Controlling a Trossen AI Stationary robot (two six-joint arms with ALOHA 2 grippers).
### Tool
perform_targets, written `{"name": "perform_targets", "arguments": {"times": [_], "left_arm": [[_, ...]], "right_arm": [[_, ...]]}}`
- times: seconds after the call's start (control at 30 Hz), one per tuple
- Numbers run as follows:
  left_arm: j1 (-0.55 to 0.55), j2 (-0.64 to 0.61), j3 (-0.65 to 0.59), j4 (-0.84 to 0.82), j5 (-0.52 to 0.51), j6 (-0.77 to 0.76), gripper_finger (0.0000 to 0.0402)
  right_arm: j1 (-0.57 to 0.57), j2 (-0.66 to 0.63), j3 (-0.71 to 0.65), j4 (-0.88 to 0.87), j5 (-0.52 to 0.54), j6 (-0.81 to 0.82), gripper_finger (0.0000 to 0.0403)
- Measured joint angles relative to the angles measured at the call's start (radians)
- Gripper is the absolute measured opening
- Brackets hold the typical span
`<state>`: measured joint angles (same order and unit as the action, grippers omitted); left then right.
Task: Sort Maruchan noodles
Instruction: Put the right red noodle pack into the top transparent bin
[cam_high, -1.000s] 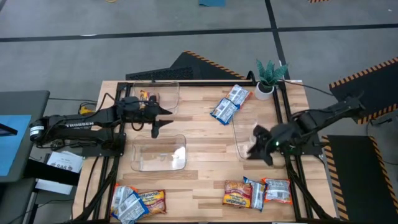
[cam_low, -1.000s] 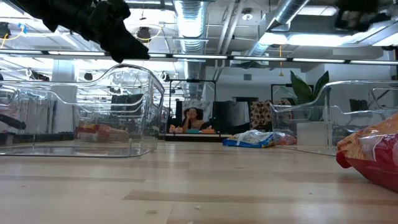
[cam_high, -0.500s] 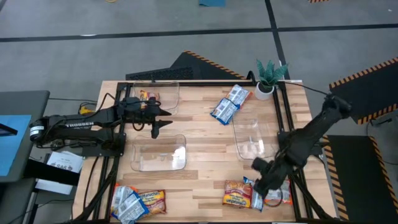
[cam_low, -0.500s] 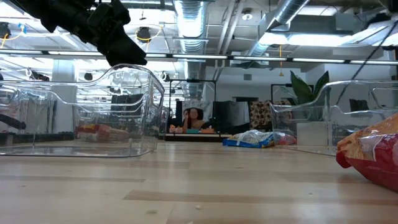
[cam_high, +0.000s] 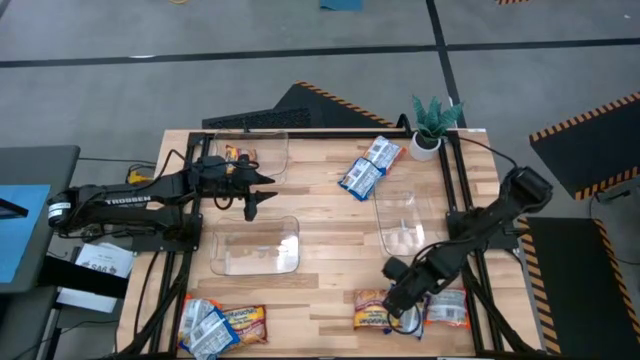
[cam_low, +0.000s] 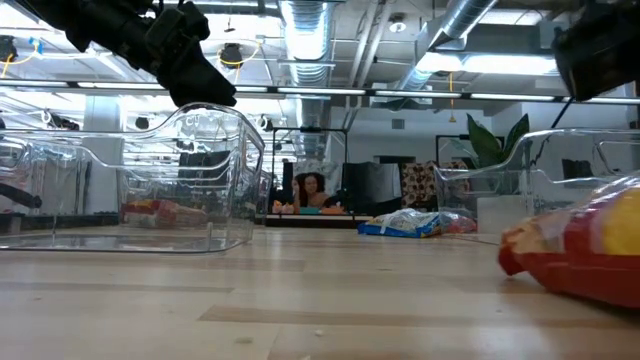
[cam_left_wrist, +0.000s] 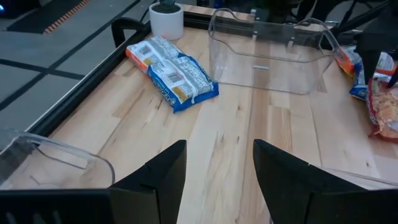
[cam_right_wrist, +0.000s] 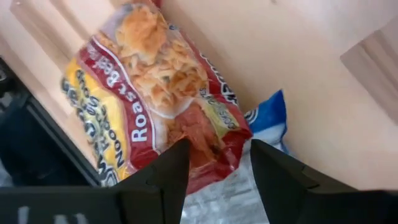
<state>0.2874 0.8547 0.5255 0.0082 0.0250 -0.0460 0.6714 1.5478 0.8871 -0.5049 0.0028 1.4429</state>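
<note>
Right gripper (cam_high: 400, 303), dark fingers (cam_right_wrist: 155, 180) spread, straddles a glossy crinkled red-and-yellow rectangular noodle packet (cam_right_wrist: 149, 99) at the pale plank table's (cam_high: 330, 225) near edge; left gripper (cam_high: 262, 192) spread beside clear plastic bins (cam_high: 255, 245)

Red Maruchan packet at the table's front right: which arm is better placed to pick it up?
Right. The right gripper is open directly over the red packet; the left gripper hangs far across, by the bins.
</note>
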Motion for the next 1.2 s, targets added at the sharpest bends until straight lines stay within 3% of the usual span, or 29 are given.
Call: {"name": "perform_targets", "arguments": {"times": [0.2, 0.27, 0.37, 0.43, 0.7, 1.03, 1.2], "left_arm": [[0.0, 0.0, 0.0, -0.001, 0.0, 0.0, 0.0174], [0.0, 0.0, 0.0, -0.001, 0.0, 0.0, 0.0174], [0.0, 0.0, 0.0, -0.001, -0.005, 0.0, 0.0174], [0.0, 0.0, 0.0, -0.001, -0.008, 0.0, 0.0174], [0.0, 0.0, 0.0, 0.0, -0.011, -0.002, 0.0174], [0.0, 0.0, 0.0, 0.0, -0.011, -0.029, 0.0174], [0.0, 0.0, 0.0, 0.003, -0.011, -0.03, 0.0174]], "right_arm": [[-0.029, 0.032, 0.0, 0.027, 0.014, -0.083, 0.0163], [-0.033, 0.031, 0.0, 0.029, 0.017, -0.111, 0.0129], [-0.039, 0.029, 0.0, 0.037, 0.034, -0.152, 0.0042], [-0.038, 0.022, 0.0, 0.053, 0.051, -0.187, 0.0016], [-0.069, -0.034, 0.0, 0.168, 0.058, -0.331, 0.0007], [-0.108, -0.212, 0.0, 0.283, 0.227, -0.554, 0.0007], [-0.174, -0.259, 0.0, 0.343, 0.262, -0.688, 0.0007]]}}
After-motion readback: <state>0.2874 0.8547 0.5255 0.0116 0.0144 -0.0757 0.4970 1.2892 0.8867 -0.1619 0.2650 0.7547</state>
